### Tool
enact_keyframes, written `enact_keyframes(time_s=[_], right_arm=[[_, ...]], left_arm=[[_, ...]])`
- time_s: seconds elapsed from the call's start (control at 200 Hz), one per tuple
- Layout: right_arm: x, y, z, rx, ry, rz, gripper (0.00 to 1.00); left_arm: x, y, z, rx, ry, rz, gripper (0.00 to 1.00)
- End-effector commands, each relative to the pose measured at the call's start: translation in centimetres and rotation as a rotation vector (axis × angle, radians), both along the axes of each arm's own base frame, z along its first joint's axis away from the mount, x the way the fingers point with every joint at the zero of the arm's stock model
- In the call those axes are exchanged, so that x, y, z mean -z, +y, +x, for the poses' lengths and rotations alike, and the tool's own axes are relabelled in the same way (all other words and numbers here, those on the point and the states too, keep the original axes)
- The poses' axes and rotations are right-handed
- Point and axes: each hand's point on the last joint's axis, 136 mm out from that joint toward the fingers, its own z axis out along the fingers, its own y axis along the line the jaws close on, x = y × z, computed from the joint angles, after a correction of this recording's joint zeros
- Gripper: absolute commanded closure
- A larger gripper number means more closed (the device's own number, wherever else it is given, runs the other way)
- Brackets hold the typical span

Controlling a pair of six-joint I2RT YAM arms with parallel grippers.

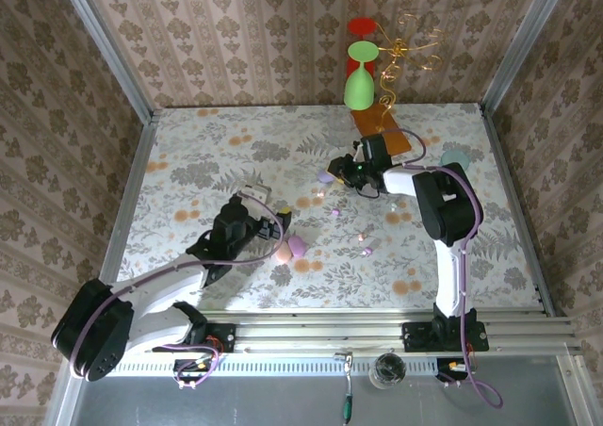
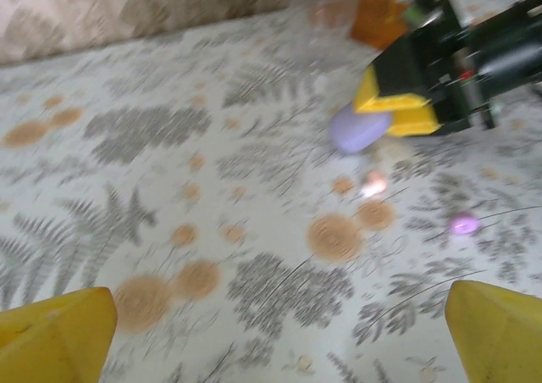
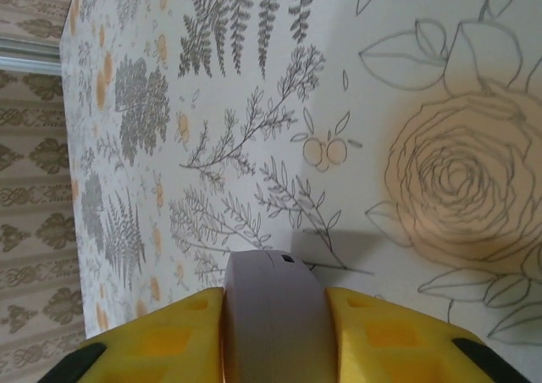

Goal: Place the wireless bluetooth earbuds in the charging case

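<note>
- Yellow pads (image 3: 161,345) of the right jaws press on both sides of the lilac charging case (image 3: 273,311), gripping it over the flower-printed table (image 3: 254,103).
- Seen from above, that case (image 1: 327,176) is at the far middle of the table (image 1: 207,153), just left of the right arm's wrist. Whether it touches the table I cannot tell.
- Left jaws stand wide open with nothing between them. Their yellow fingertips (image 2: 59,332) sit at the two lower corners of the left wrist view, above bare table.
- Tiny pink-lilac earbuds (image 1: 334,212) lie loose on the table between the arms, all outside the case. One is near the held case and another (image 1: 367,250) is closer to the near edge.
- From the left wrist, one earbud (image 2: 464,224) is a blurred purple spot on the table, below and right of the held case (image 2: 360,129).
- An orange pebble case (image 1: 283,253) and a pink-lilac pebble case (image 1: 298,246) lie touching, just beside the left arm.
- A green goblet (image 1: 360,79) hangs upside down at the back edge.
</note>
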Motion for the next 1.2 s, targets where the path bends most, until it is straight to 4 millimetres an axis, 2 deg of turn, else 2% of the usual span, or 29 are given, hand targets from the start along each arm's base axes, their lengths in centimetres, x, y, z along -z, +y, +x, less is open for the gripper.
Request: enact_keyframes(time_s=[0.0, 0.085, 0.205, 0.345, 0.465, 0.495, 0.545, 0.645, 0.78, 0.965, 1.195], right_arm=[[1.7, -0.9, -0.1, 0.004, 0.020, -0.107, 0.56], [0.7, -1.5, -0.2, 0.013, -0.002, -0.145, 0.43], [-1.4, -2.8, -0.8, 0.023, -0.047, -0.220, 0.33], [-3.5, -3.6, -2.6, 0.004, -0.088, -0.281, 0.29], [-5.2, -3.0, -4.5, -0.046, -0.128, -0.314, 0.27], [-5.6, -2.7, -5.2, -0.064, -0.135, -0.323, 0.27], [-6.1, -2.4, -5.9, -0.082, -0.150, -0.333, 0.27], [-7.0, -1.6, -7.1, -0.119, -0.170, -0.345, 0.26], [-7.5, -1.2, -7.7, -0.126, -0.178, -0.334, 0.26], [-7.5, -0.9, -7.8, -0.137, -0.178, -0.316, 0.26], [-7.3, -0.7, -8.0, -0.149, -0.172, -0.305, 0.26]], left_arm=[[1.5, 3.6, 0.6, -0.210, 0.122, 0.025, 0.00], [2.0, 4.9, 0.9, -0.279, 0.169, 0.016, 0.00], [2.7, 8.0, 1.2, -0.445, 0.238, 0.013, 0.00], [4.2, 12.0, 0.7, -0.662, 0.366, -0.009, 0.00], [5.5, 14.4, -0.4, -0.839, 0.490, -0.021, 0.00], [5.9, 15.7, -0.5, -0.911, 0.526, -0.034, 0.00], [6.3, 16.3, -0.8, -0.967, 0.583, -0.038, 0.00], [6.9, 16.3, -0.9, -1.032, 0.692, -0.057, 0.01], [7.8, 15.0, -0.3, -1.052, 0.810, -0.102, 0.07], [8.4, 13.6, 1.1, -1.074, 0.844, -0.192, 0.18], [9.6, 13.8, 1.5, -1.137, 0.878, -0.259, 0.25]])
